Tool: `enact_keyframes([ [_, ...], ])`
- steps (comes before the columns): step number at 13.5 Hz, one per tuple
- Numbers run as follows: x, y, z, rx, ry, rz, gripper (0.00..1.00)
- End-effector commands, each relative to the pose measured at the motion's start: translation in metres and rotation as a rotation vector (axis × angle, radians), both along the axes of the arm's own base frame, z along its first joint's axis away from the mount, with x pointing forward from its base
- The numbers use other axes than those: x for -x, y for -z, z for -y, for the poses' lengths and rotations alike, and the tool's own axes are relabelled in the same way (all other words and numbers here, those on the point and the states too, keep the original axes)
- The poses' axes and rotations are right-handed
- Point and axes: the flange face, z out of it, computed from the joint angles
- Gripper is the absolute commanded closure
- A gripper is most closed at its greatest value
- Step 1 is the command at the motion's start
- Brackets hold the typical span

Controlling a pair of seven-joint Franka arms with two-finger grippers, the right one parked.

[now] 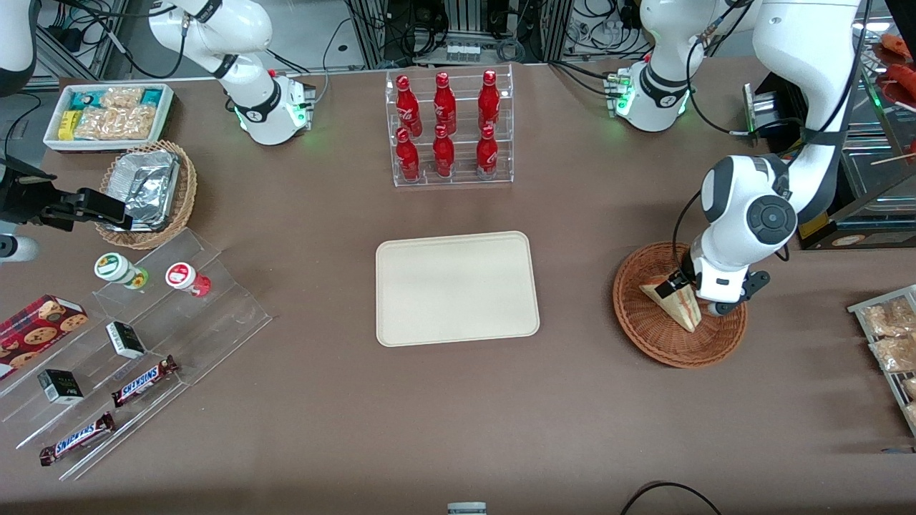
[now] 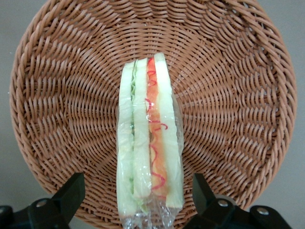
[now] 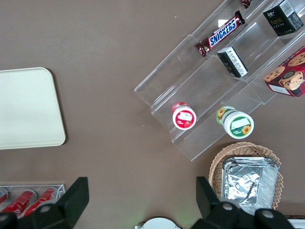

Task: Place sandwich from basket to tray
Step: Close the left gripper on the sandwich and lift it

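Note:
The sandwich (image 1: 676, 304) is a wrapped wedge of pale bread with orange-red and green filling, lying in the round reddish-brown wicker basket (image 1: 644, 332) toward the working arm's end of the table. My left gripper (image 1: 698, 297) hangs low over the basket, open. In the left wrist view the sandwich (image 2: 150, 133) runs lengthwise between the two black fingers (image 2: 71, 193), with a gap on each side, and the gripper (image 2: 137, 185) straddles its wrapped end above the basket (image 2: 57, 95). The cream tray (image 1: 456, 287) lies flat mid-table with nothing on it, beside the basket.
A clear rack of red bottles (image 1: 449, 129) stands farther from the front camera than the tray. Toward the parked arm's end are acrylic steps with snacks (image 1: 143, 336), a tan wicker basket with foil (image 1: 147, 189) and a white bin (image 1: 107, 114). Snack packets (image 1: 887, 329) lie at the working arm's table edge.

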Motion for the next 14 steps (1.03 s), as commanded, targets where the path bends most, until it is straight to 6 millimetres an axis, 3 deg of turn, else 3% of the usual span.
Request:
enact_keyframes([
  [1, -0.002, 0.009, 0.000, -0.001, -0.045, 0.014, 0.34],
  [2, -0.002, 0.012, 0.000, -0.001, -0.061, 0.016, 0.58],
  [4, -0.002, 0.012, 0.000, -0.002, -0.076, 0.018, 0.94],
  [5, -0.004, 0.008, 0.001, -0.002, -0.078, 0.019, 1.00],
  [8, -0.013, -0.010, 0.002, -0.009, -0.062, -0.001, 1.00],
  [11, -0.031, -0.046, 0.011, -0.024, -0.041, -0.047, 1.00],
  [14, -0.045, -0.081, 0.041, -0.014, 0.041, -0.055, 1.00],
])
